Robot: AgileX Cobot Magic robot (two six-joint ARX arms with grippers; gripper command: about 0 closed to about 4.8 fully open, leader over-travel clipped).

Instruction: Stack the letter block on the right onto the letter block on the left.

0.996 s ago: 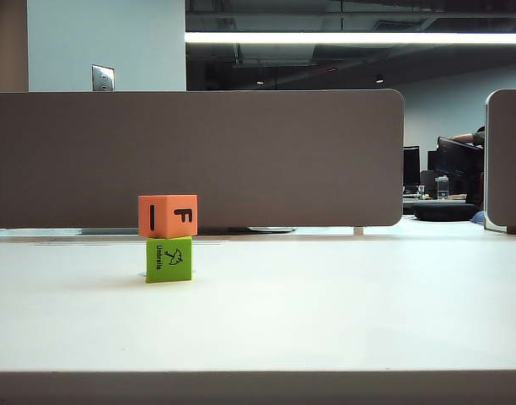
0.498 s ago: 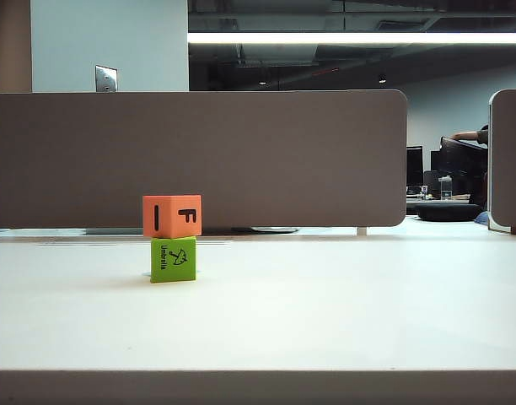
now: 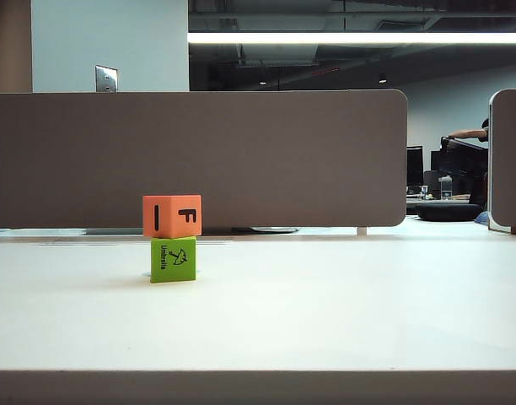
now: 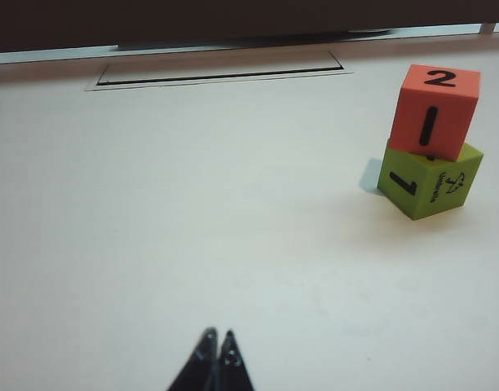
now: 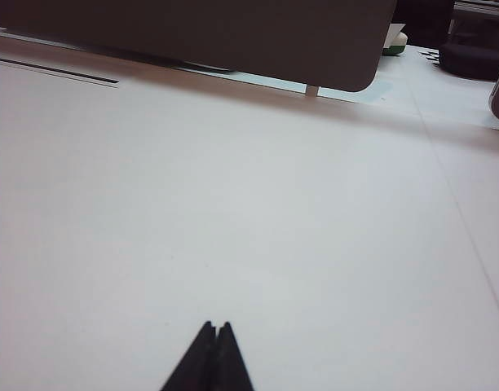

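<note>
An orange letter block [image 3: 171, 216] with a black I and F rests on top of a green letter block [image 3: 173, 259] printed with an umbrella, left of the table's middle. The left wrist view shows the same stack, orange block [image 4: 434, 112] on green block [image 4: 430, 179], off to one side and well ahead of my left gripper [image 4: 218, 334], which is shut and holds nothing. My right gripper [image 5: 215, 326] is shut and empty over bare white table, with no block in its view. Neither gripper shows in the exterior view.
A grey partition panel [image 3: 199, 156] runs along the table's far edge. A thin rectangular outline [image 4: 221, 69] is marked in the table near that edge. A second partition [image 3: 508, 160] stands at the far right.
The exterior picture shifted slightly between the earliest frame and half a second ago, then held still. The stacked blocks keep their pose on the table.
</note>
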